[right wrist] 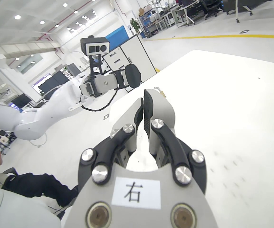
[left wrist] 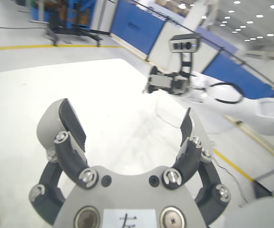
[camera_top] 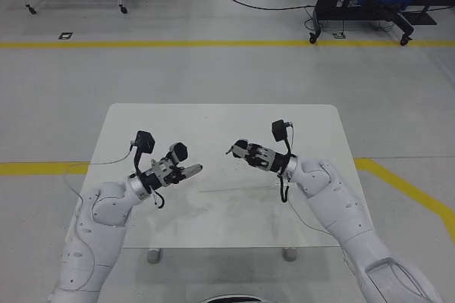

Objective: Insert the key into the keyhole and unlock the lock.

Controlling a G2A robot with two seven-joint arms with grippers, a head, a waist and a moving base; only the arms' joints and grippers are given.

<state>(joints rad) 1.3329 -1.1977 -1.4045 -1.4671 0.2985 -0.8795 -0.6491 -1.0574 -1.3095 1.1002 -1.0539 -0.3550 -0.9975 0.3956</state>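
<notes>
Over the middle of the table [camera_top: 212,121], both grippers are poised above the top, facing each other and a little apart. The right gripper [right wrist: 143,96] is closed, its pads pressed together. A small brass piece [right wrist: 162,93] with a grey loop is seen at its very tip. It appears to be pinched there rather than lying on the table, though this cannot be settled. Whether it is the lock or the key cannot be told either. The left gripper [left wrist: 129,119] is spread wide, with nothing between its pads.

Several risks can be judged from this. The brass piece seems to be caught only by the outermost edge of the pads, so little surface is engaged. It could be pivoted or squeezed out by any push and dropped onto the table. If it is to be taken or steadied by the left gripper, it could be knocked loose by a closing stroke that lands off-centre.

For the insertion, the two parts must be lined up closely. A slight tilt would be enough for the key to be jammed against the face of the keyhole or bent. When the turn is made, the whole lock may be spun with the key unless its body is firmly clamped, and nothing would be unlocked.
</notes>
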